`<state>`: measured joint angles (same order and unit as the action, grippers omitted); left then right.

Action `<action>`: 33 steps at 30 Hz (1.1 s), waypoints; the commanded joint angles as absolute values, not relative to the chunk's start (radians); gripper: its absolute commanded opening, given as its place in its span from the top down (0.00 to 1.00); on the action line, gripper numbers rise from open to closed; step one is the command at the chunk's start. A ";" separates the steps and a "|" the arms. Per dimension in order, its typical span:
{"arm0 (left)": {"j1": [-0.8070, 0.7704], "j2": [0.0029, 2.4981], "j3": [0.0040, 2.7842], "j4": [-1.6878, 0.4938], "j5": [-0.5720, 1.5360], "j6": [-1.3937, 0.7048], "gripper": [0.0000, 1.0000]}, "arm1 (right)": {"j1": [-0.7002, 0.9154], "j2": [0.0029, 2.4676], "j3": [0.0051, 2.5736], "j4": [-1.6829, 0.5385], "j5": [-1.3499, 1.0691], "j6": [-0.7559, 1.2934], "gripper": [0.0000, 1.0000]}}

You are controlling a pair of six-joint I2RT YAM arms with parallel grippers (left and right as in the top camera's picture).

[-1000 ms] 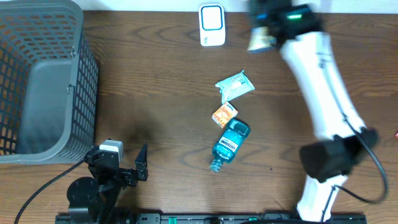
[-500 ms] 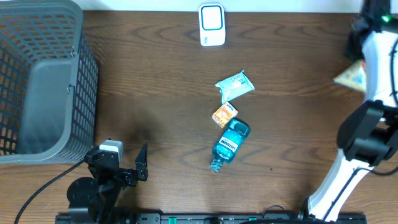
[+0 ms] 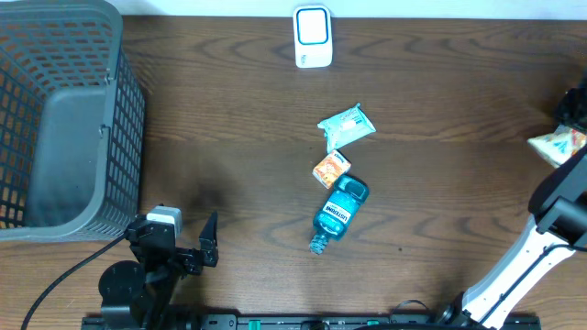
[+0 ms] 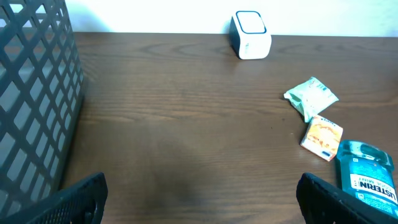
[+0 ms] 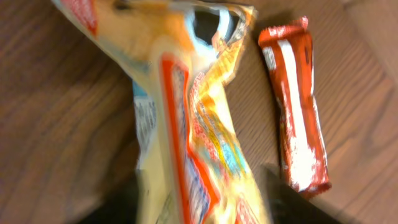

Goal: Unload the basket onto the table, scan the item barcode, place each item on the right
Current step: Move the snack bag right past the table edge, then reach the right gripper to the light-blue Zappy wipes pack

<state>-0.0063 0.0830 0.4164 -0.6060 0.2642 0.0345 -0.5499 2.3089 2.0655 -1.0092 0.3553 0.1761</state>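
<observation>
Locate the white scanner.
In the overhead view, the white scanner stands at the table's far edge near the centre, beyond the green packet.

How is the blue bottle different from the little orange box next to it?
The blue bottle is bigger than the orange box. The bottle is blue with a white label; the box is orange. The bottle is long and rounded; the box is short and squarish. Both lie on the brown table, close together.

Dark wood table (white wall behind)
</observation>
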 commanded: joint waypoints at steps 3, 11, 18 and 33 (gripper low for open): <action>-0.002 0.079 0.426 -0.606 0.277 0.048 0.03 | -0.613 2.181 2.080 -1.018 0.064 0.191 0.01; -0.002 0.079 0.426 -0.606 0.277 0.048 0.03 | -0.619 1.979 2.080 -1.044 -0.636 0.253 0.01; -0.002 0.079 0.426 -0.606 0.277 0.048 0.03 | -0.476 1.891 2.080 -1.159 -0.818 0.373 0.01; -0.002 0.079 0.426 -0.606 0.277 0.048 0.03 | 0.261 2.008 2.078 -1.178 0.073 0.245 0.01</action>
